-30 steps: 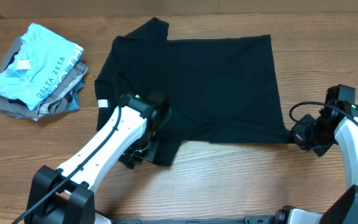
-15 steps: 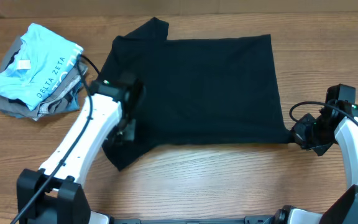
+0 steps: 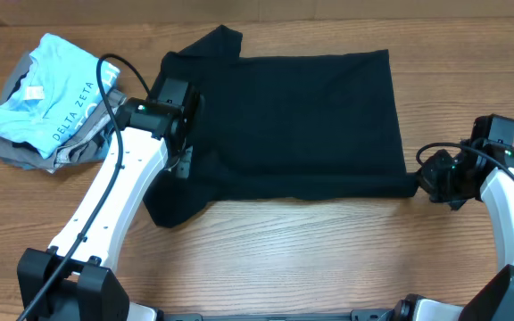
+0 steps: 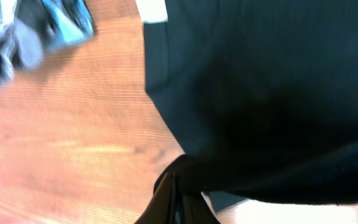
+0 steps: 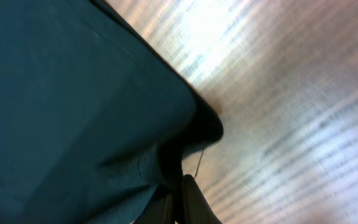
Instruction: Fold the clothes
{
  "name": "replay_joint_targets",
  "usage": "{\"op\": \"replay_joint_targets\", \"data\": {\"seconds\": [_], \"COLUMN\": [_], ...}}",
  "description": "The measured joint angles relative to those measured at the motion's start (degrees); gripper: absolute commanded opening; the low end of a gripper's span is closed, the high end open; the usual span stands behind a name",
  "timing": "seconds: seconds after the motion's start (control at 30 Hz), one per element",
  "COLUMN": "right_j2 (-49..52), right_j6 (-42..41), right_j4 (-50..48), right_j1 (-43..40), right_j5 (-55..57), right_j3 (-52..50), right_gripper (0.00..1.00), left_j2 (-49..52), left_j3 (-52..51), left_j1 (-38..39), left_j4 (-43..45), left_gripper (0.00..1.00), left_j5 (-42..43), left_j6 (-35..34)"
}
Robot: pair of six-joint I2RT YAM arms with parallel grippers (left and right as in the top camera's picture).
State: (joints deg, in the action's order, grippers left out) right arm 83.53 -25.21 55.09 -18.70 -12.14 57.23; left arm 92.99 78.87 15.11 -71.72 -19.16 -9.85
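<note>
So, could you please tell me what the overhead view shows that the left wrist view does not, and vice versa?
Only the overhead view shows the whole black T-shirt spread out, the right gripper shut on its lower right corner, and the readable "DELTA ZETA" print on the light blue garment.

Only the left wrist view shows the left gripper close up, shut on a pinch of black fabric, and a white label.

Both show the T-shirt, the wooden table and the light blue garment, which is blurred in the wrist view.

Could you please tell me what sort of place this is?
Probably a robotics test bench for folding laundry: left arm and right arm at a wooden table, a black T-shirt spread out, a clothes pile beside it.
</note>
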Motion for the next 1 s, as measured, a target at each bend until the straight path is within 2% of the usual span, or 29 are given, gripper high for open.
{"op": "replay_joint_targets", "data": {"seconds": [0.3,0.6,0.93,0.97,1.0], "right_j2": [0.0,1.55,5.51,5.66,5.81], "right_j6": [-0.09,-1.42,-1.84,-1.81,-1.86], "right_j4": [-6.51,-13.88,-18.51,-19.15,-19.93], "right_j1": [-0.02,1.29,4.28,4.26,4.26], "right_j5": [-0.63,-1.22,-1.38,-1.4,-1.4], "right_j3": [0.02,0.04,0.07,0.07,0.07], "right_gripper": [0.04,0.07,0.07,0.07,0.08], "left_j2": [0.0,1.99,10.16,10.58,10.97], "left_j3": [0.02,0.04,0.04,0.04,0.04], "left_j1": [0.0,0.0,-0.22,-0.22,-0.22], "left_j4": [14.47,21.62,24.13,24.68,25.31], "left_gripper": [0.04,0.04,0.06,0.07,0.13], "left_j5": [-1.6,-2.19,-3.91,-4.15,-4.35], "left_j6": [10.12,21.05,24.0,24.02,24.04]}}
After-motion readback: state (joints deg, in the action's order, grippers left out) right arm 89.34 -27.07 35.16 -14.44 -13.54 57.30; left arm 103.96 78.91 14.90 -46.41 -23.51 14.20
